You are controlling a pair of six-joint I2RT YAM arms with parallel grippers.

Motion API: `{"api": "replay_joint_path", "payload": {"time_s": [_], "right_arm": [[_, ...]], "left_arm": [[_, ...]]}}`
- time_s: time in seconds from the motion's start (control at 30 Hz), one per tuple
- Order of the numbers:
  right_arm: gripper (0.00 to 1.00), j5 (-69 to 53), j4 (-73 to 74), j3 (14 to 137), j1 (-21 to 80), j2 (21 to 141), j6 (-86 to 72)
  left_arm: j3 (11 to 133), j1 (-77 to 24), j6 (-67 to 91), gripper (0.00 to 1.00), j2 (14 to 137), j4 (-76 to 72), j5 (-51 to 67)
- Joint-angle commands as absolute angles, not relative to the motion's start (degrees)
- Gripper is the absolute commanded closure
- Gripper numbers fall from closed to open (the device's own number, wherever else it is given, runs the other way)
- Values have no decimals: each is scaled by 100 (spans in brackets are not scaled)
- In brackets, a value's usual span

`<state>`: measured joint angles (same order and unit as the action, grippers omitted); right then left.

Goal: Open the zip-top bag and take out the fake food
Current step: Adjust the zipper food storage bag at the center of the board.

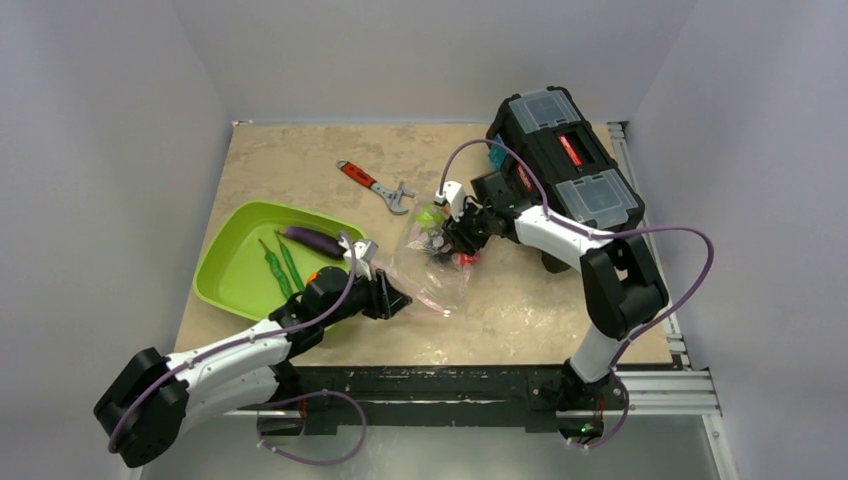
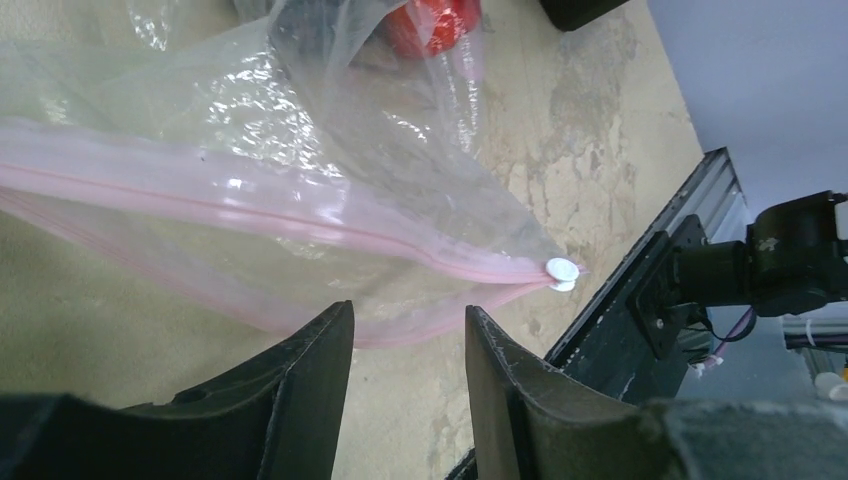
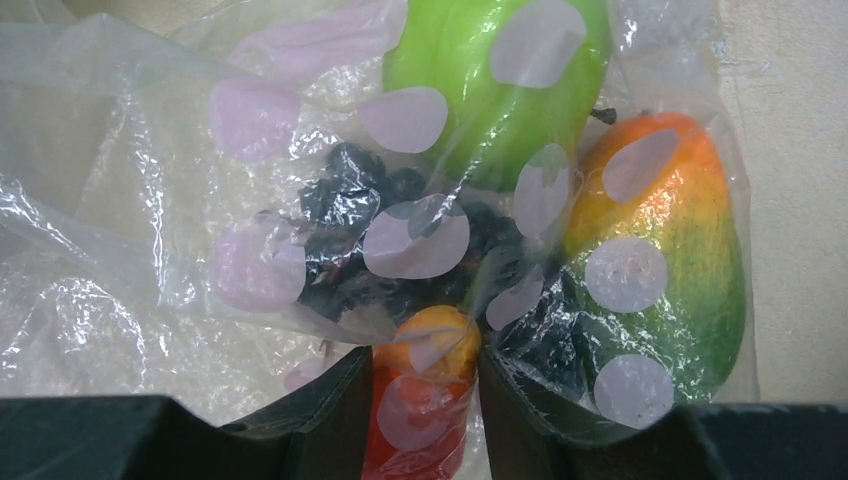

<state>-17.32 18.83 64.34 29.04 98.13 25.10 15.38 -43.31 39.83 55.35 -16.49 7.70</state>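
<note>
Left gripper (image 2: 408, 310): jaws apart, nothing clamped.
Clear crinkly zip-top bag (image 2: 300, 190): pink zip edge at the left fingertips, lying on the beige table (image 1: 520, 310) between the grippers.
Right gripper (image 3: 425, 352): pinching orange-red plastic toy food (image 3: 432, 338) through the bag.

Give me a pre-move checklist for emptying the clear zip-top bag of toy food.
1. Clear crinkly zip-top bag unzipped: pink strips parted, white slider at the end. Ok.
2. Left gripper gripping the zip edge: jaws apart, edge only at the tips. Not ok.
3. Right gripper holding the bag's closed end: fingers flank a red-orange toy piece through plastic. Cannot tell.
4. Food out: green toy fruit, orange-green toy mango, dark toy grapes inside. Not ok.
5. Lime-green plastic tray shows bare floor. Ok.
</note>
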Motion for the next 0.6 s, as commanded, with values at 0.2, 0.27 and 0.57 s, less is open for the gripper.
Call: {"api": "replay_joint_path", "payload": {"time_s": [0.2, 0.27, 0.57], "right_arm": [[70, -2234, 2217, 6796, 2691, 10073, 2198], [71, -2521, 2347, 6847, 2652, 10116, 2170], [65, -3586, 2890, 7047, 2613, 9941, 2431]], "left_arm": [[1651, -4369, 3635, 60, 4978, -1082, 727], [1722, -4368, 3592, 63, 5186, -1137, 774], [2072, -4507, 3525, 66, 5990, -1583, 937]]}}
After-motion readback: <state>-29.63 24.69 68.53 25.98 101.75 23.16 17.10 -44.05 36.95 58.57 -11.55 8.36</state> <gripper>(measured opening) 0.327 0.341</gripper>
